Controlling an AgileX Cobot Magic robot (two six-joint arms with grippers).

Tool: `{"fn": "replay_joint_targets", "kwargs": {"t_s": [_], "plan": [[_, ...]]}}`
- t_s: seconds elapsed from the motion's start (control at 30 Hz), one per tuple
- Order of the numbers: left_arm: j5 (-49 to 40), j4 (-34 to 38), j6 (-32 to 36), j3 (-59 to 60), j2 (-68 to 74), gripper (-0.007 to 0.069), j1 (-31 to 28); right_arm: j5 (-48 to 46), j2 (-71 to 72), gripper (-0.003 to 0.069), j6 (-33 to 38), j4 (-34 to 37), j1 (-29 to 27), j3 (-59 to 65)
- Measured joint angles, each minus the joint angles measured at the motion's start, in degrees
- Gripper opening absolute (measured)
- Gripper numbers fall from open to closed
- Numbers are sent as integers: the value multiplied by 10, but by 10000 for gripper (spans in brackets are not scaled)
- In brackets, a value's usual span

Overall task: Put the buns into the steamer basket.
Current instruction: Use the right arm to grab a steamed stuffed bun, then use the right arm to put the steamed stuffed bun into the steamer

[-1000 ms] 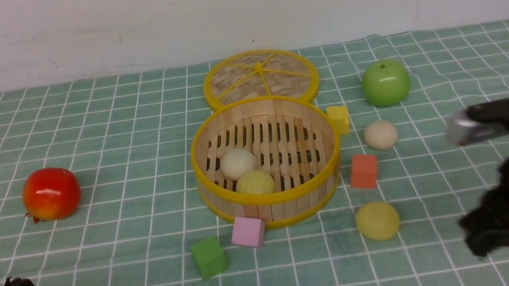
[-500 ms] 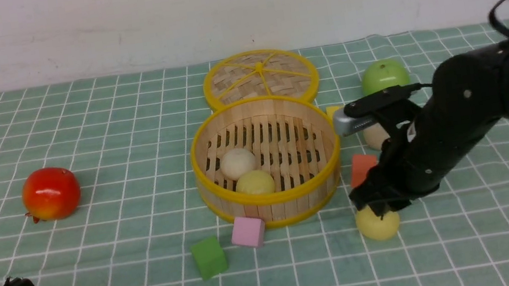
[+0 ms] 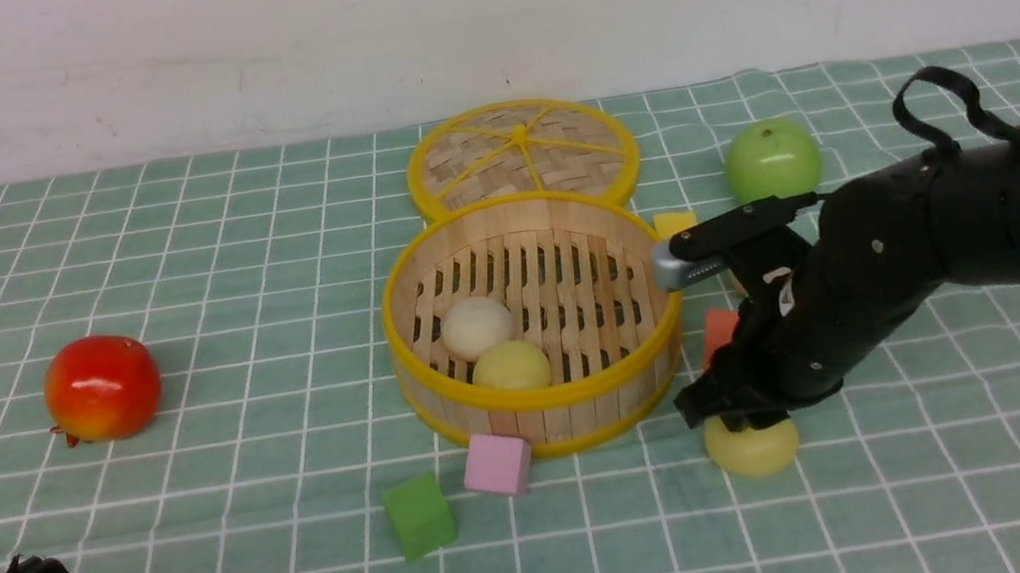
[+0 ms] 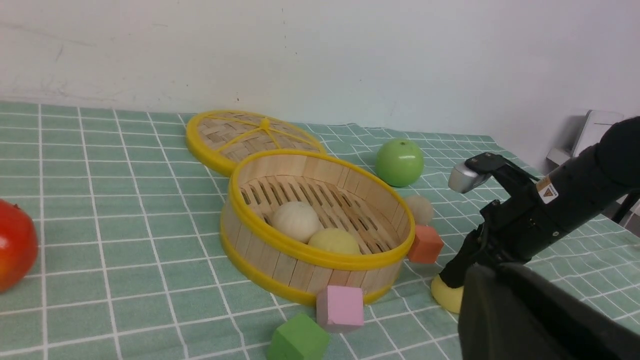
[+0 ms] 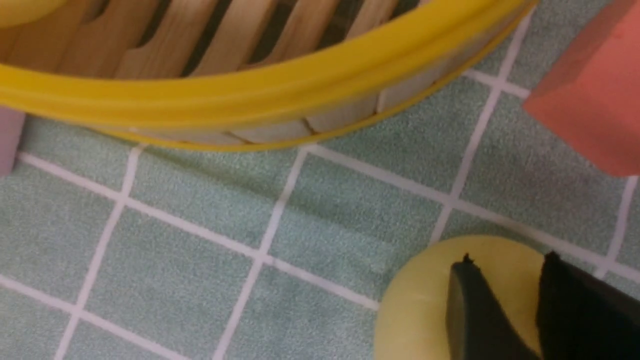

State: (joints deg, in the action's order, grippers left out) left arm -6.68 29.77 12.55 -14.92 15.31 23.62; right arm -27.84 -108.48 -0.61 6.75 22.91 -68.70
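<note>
Just outside the steamer basket (image 3: 551, 422), on its near right side, the right gripper (image 5: 510, 257) sets its separated fingertips over a yellow bun (image 3: 756, 457), apparently to lift it in with the two inside, though whether they clamp it cannot be told.
</note>
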Motion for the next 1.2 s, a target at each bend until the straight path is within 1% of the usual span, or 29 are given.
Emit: {"fn": "replay_joint_targets", "kwargs": {"t_s": [0.03,0.1,0.17,0.27,0.37,0.47,0.57,0.6,0.63,0.7,0.8,0.97,1.0,1.03,1.07,1.1,1.13,1.17,1.2], "plan": [[0,0,0,0,0,18,0,-4,1,136,0,0,0,0],[0,0,0,0,0,20,0,-20,17,41,6,-2,1,0],[0,0,0,0,0,20,0,-40,42,3,11,-2,3,-2],[0,0,0,0,0,22,0,-58,83,1,18,6,15,-16],[0,0,0,0,0,25,0,-52,110,1,34,18,31,-39],[0,0,0,0,0,29,0,8,108,1,52,29,46,-67],[0,0,0,0,0,29,0,83,78,1,55,29,46,-71],[0,0,0,0,0,30,0,95,69,1,55,29,46,-71],[0,0,0,0,0,30,0,137,45,1,55,28,46,-71],[0,0,0,0,0,32,0,190,9,4,55,28,46,-71],[0,0,0,0,1,36,0,221,-16,16,55,28,46,-71],[0,0,0,0,1,38,0,237,-44,104,55,29,46,-71],[0,0,0,0,1,38,0,231,-46,162,55,33,46,-71],[0,0,0,0,1,38,0,230,-46,177,55,33,46,-71],[0,0,0,0,1,38,0,222,-46,244,55,35,46,-71],[0,0,0,0,1,38,0,219,-46,288,55,38,46,-71],[0,0,0,0,1,38,0,218,-44,323,55,40,46,-71],[0,0,0,0,1,38,0,216,-43,331,55,41,46,-71],[0,0,0,0,1,38,0,213,-33,402,55,47,46,-71]]}}
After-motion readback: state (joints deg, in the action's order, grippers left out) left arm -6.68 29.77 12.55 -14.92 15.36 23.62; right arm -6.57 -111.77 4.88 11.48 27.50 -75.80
